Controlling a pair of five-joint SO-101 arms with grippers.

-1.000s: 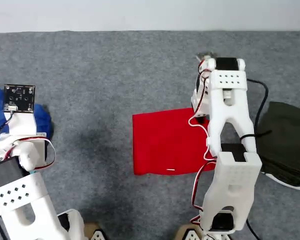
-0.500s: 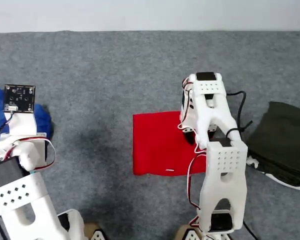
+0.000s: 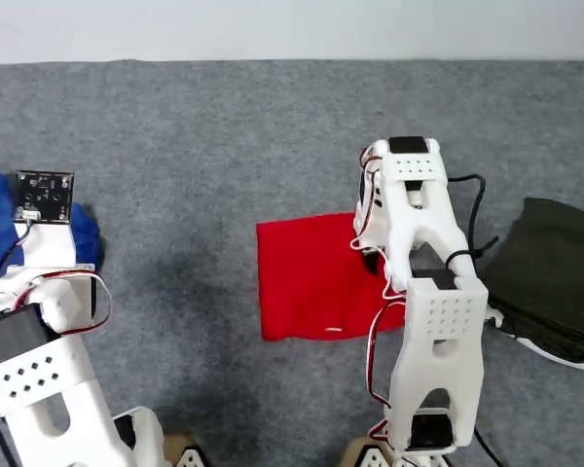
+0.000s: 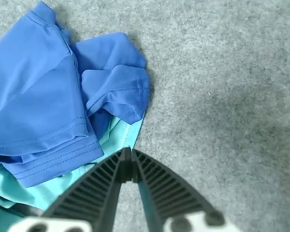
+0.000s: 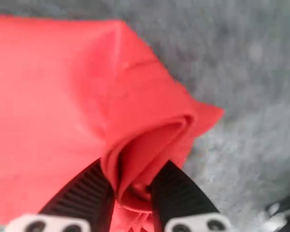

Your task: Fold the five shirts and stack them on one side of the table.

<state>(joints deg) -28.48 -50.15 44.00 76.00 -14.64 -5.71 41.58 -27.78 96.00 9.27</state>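
- Desk (image 3: 195, 126): grey, carpet-like surface, seen from above in the high view.
- Red shirt (image 3: 311, 282): folded into a rough rectangle and lying flat near the desk's centre. Its 3 o'clock edge runs under the right arm (image 3: 423, 243).
- Right hand (image 5: 133, 186): clenched on a bunched fold of the red shirt, with the cloth puckering up between the two fingers.
- Left hand (image 4: 127, 158): clenched on nothing, fingertips touching, just beside the shirts at the 9 o'clock edge.
- Blue shirt (image 4: 53, 96): crumpled at the desk's 9 o'clock edge, lying on top of a turquoise shirt (image 4: 34, 193).
- Dark green shirt (image 3: 555, 277): folded flat at the 3 o'clock edge, near the red shirt. A white cloth edge (image 3: 565, 358) shows beneath it toward 5 o'clock.
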